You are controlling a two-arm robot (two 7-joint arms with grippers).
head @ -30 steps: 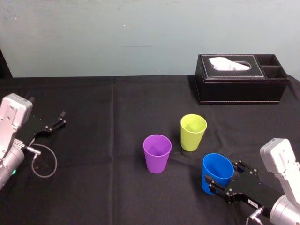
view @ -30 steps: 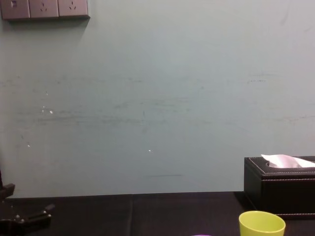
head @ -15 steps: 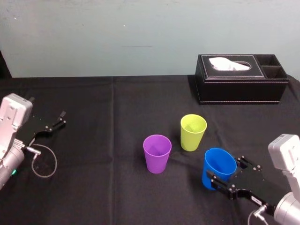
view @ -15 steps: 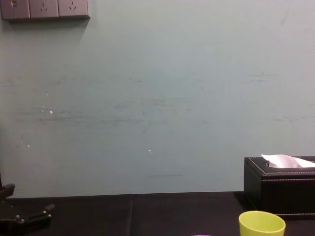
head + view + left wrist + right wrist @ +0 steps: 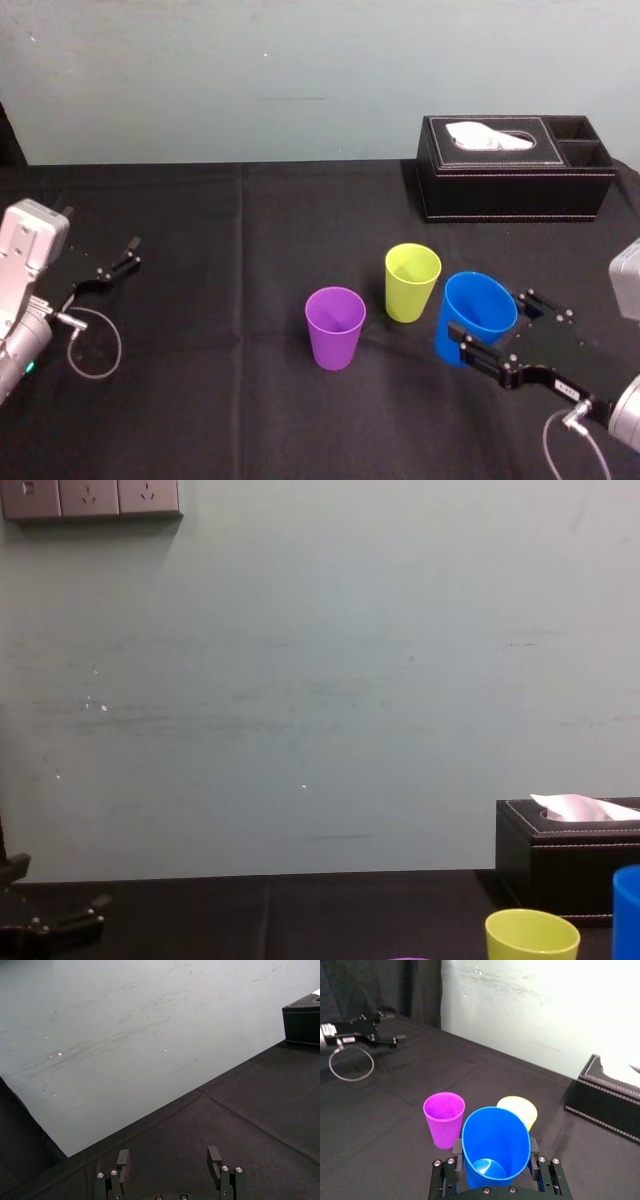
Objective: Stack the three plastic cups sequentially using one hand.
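Blue cup (image 5: 628, 915) half beyond chest-view edge

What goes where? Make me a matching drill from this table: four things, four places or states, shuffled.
Things:
1 blue cup
2 lime cup
3 purple cup
4 left gripper

Places or states:
a open, parked far to the robot's left
b upright, leftmost cup
c held in the right gripper
d upright, between the other two cups

Pairs: 1-c, 2-d, 3-b, 4-a

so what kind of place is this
Likely a robot lab or test room: a table draped in black cloth, a plain wall with power sockets, and the right gripper holding a blue cup.
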